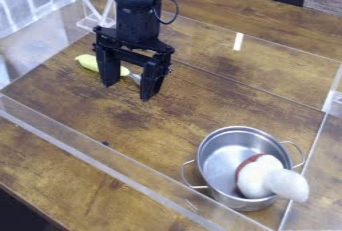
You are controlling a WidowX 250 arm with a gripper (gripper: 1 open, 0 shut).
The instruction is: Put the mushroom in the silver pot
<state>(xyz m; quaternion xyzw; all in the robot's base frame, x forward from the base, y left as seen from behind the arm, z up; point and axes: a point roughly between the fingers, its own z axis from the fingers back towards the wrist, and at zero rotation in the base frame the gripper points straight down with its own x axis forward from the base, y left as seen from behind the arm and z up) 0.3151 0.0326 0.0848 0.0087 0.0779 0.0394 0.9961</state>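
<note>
**Mushroom in pot, claw empty**

Desk (94,125): wooden, clear walls around it. Gripper (126,83) near far-left corner, pointing down, jaws spread, gripping nothing. Silver pot (211,153) near right edge, upright. Mushroom (267,179) lies inside, white stem overhanging rim. Yellow-handled spoon (91,62) behind gripper.

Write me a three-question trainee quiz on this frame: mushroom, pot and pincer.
1. True or false: the mushroom lies in the pot, its stem sticking out over the rim.
2. The pincer is: A) shut on the mushroom, B) open and empty, C) shut on the spoon.
3. What lies on the table just behind the pincer, at the left?

Key:
1. True; the white stem overhangs the near right rim.
2. B.
3. The yellow-handled spoon.
</note>
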